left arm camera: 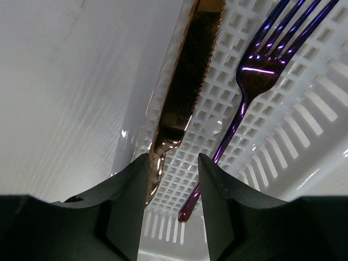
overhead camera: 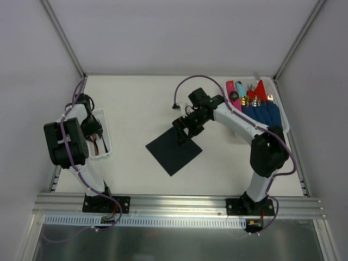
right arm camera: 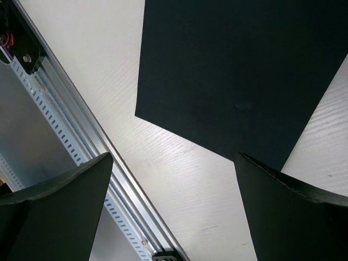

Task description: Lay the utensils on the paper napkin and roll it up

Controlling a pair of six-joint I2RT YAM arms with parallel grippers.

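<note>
- Top view: the paper napkin lies flat and unrolled on the table, between the two arms; the right hand hangs over the napkin's far corner, fingers spread; the left hand reaches down into a white basket at the table's left edge.
- Left wrist view: the left hand is partly open; a copper knife has its handle end between the fingers, close against one of them; a purple fork lies beside the knife on the basket floor.
- Right wrist view: the right hand stands wide open, holding nothing; the napkin lies flat beneath it.
</note>
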